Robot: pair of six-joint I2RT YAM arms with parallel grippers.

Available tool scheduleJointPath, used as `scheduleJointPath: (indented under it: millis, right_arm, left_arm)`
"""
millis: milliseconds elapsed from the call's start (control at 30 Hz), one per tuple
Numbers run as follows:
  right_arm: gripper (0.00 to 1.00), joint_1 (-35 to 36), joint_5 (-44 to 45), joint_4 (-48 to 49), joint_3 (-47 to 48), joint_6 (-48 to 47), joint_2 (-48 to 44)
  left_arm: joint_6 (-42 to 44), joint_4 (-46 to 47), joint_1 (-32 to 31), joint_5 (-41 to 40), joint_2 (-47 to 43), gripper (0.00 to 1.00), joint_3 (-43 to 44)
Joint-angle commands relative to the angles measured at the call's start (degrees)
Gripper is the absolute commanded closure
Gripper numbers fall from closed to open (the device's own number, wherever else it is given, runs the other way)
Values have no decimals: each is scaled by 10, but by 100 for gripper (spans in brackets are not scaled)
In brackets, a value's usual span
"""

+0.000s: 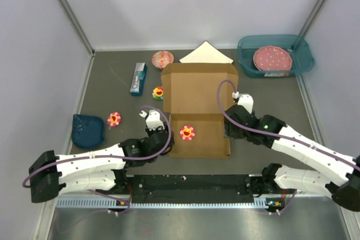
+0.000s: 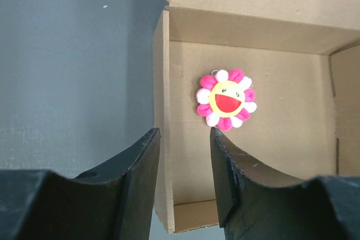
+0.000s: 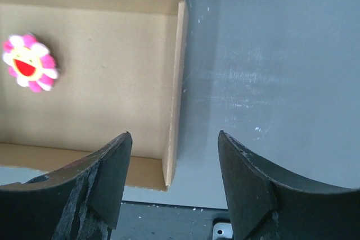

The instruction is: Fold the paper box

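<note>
The brown paper box lies mid-table, its lid panel flat towards the back and its shallow tray nearest the arms. A pink smiling flower toy sits inside the tray. My left gripper is at the tray's left wall. In the left wrist view this gripper is open and that upright wall stands between the jaws, unpinched. My right gripper is at the tray's right wall. In the right wrist view it is open around that wall, with wide gaps on both sides.
At the back right stands a teal bin holding a pink dotted plate. A white paper sheet and a small patterned bowl lie behind the box, and a blue carton lies left of its lid. Two more flower toys and a dark blue pouch lie left.
</note>
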Motion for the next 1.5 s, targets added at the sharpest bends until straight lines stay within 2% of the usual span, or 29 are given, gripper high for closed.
scheduleJointPath:
  millis: [0, 67, 167, 200, 300, 433, 467, 500, 533, 567, 600, 700, 733, 800, 833, 900, 933, 1133, 1300, 1467]
  right_arm:
    - [36, 4, 66, -23, 62, -36, -57]
    - [32, -10, 102, -26, 80, -59, -76]
    - [31, -69, 80, -14, 100, -102, -77]
    - [31, -118, 50, 9, 101, -113, -74]
    - [31, -198, -30, 76, 97, -147, -69]
    - [30, -268, -118, 167, 89, -168, -34]
    - [30, -273, -139, 187, 81, -177, -24]
    - [30, -279, -149, 211, 74, -179, -19]
    - [30, -282, -157, 259, 65, -181, -17]
    - [30, -283, -168, 284, 49, -181, -14]
    - [30, -285, -168, 299, 45, -180, -5]
    - [31, -294, -171, 336, 42, -178, 31]
    - [30, -294, -168, 343, 43, -180, 41]
    - [31, -297, -164, 358, 48, -189, 58]
    - [31, -297, -162, 363, 51, -193, 74]
    - [31, -299, -155, 368, 61, -198, 90]
    - [32, -299, -153, 369, 64, -199, 105]
    - [33, -299, -119, 368, 73, -194, 129]
    - [34, -298, -126, 359, 91, -207, 149]
    - [35, -299, -135, 341, 104, -217, 163]
  left_arm:
    - [0, -5, -4, -2, -45, 54, -6]
    - [1, -7, -4, -3, -60, 54, -13]
    - [-2, -20, -3, -10, -77, 54, -17]
    - [-6, -34, -4, -12, -83, 54, -17]
    - [-2, -59, -3, -23, -115, 54, -16]
    - [65, -52, -3, -24, -199, 52, -11]
    - [107, -39, -3, -28, -217, 50, -16]
    - [133, -25, -3, -41, -236, 41, -21]
    - [164, 25, 0, -37, -273, 38, -30]
    - [212, 45, 18, -25, -290, 35, -38]
    - [229, 63, 33, -13, -306, 27, -39]
    - [258, 88, 115, 39, -326, 21, -23]
    - [264, 90, 167, 92, -310, 19, -6]
    - [266, 91, 218, 150, -280, 17, 17]
    - [265, 93, 263, 196, -244, 16, 37]
    - [264, 112, 301, 236, -208, 16, 51]
    - [266, 122, 340, 254, -173, 15, 62]
    - [238, 204, 483, 463, -49, 14, 92]
    - [268, 172, 522, 584, 47, 13, 173]
    - [300, 116, 527, 613, 102, 11, 250]
